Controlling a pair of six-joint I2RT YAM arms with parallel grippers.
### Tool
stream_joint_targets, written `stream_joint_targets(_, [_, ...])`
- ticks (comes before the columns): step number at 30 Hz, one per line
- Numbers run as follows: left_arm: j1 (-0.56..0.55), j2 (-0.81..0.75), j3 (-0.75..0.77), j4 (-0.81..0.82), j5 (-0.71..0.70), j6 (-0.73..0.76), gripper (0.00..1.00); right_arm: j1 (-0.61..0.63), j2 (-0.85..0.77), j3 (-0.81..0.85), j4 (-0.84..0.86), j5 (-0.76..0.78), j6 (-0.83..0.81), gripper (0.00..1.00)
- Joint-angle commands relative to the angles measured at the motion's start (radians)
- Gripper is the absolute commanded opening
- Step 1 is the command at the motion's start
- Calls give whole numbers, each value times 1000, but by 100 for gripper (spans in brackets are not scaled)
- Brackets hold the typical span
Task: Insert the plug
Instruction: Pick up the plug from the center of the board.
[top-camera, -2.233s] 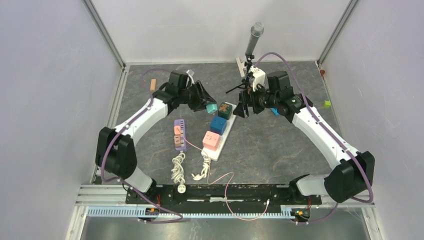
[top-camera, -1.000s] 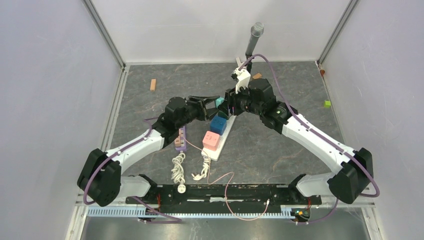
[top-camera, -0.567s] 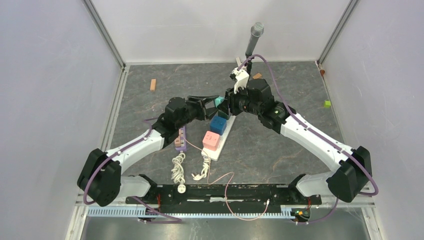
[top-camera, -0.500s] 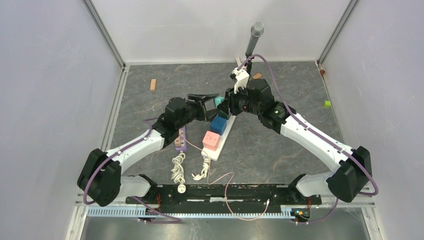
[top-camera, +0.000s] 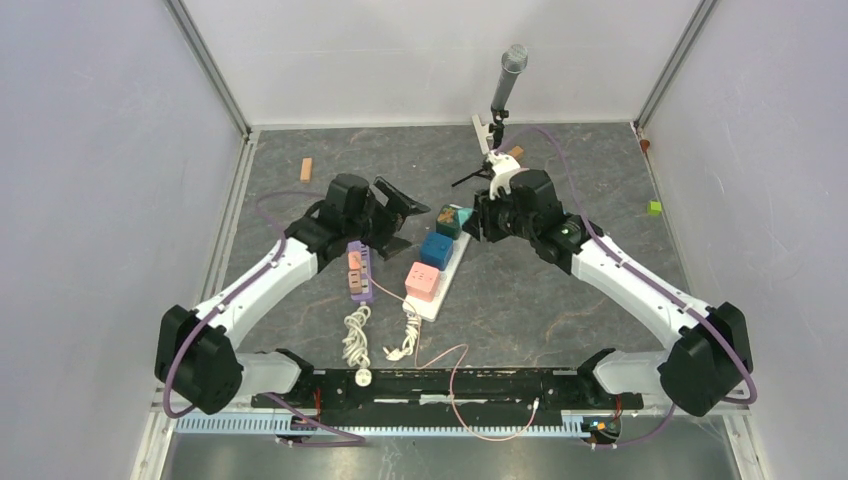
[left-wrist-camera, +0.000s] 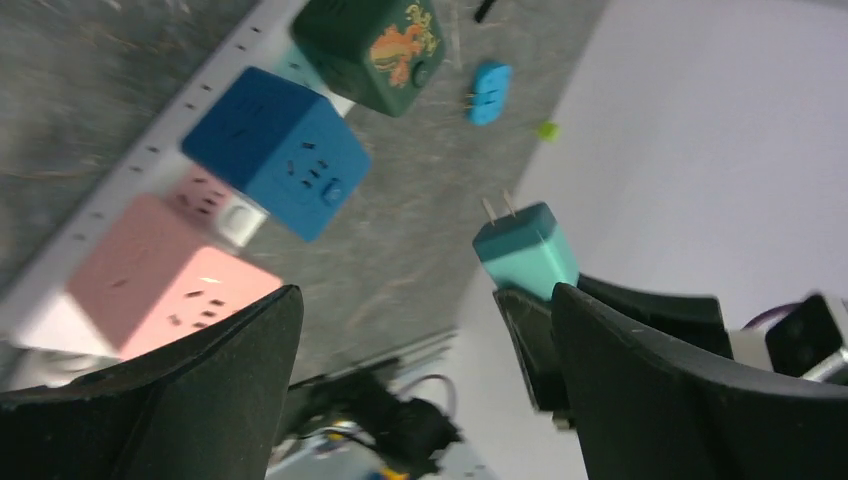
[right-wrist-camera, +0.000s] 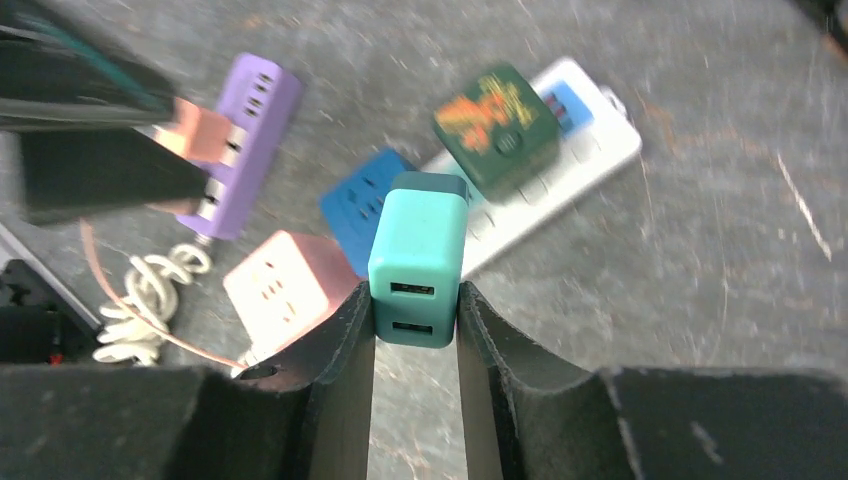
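Over the bench, just beside the green cube (top-camera: 450, 220), the right gripper (right-wrist-camera: 413, 300) is clamped on the teal plug (right-wrist-camera: 417, 240), whose prongs point away from the wrist. The left gripper (left-wrist-camera: 420, 300) stands wide apart and empty near the purple strip (top-camera: 359, 270). To seat the plug well, square the prongs to a free socket on the white strip (right-wrist-camera: 590, 140), then press straight in. Margins look tight, since the green cube and blue cube (top-camera: 435, 249) crowd the strip. The approach seems freest from the right arm's side.
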Motion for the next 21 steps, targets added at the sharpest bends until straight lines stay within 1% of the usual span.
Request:
stream_joint_targets(1, [2,47,185,-433,-110,528,100,-73,-49,-114,-12,-77,31,0])
stream_joint_targets(2, [2,64,211,-479,-122,589,100,-88,-50,-144,-10,-96,40,0])
stream_joint_targets(4, [2,104,229,-506,-90,687,100,-122,-46,-201,8,-156,60,0])
stream_joint_targets(7, [5,159,232,-504,-9,735,100,-152,-31,-272,52,-220,94,0])
stream_joint_targets(13, [5,268,214,-454,98,720,100,-166,39,-319,134,-318,146,0])
stream_joint_targets(16, [1,287,184,-387,160,692,100,-167,96,-326,199,-357,181,0])
stream_joint_targets(19, [-3,312,127,-282,264,624,98,-166,168,-302,249,-392,204,0])
stream_joint_targets(21, [-11,331,96,-214,324,570,96,-167,219,-265,252,-403,214,0])
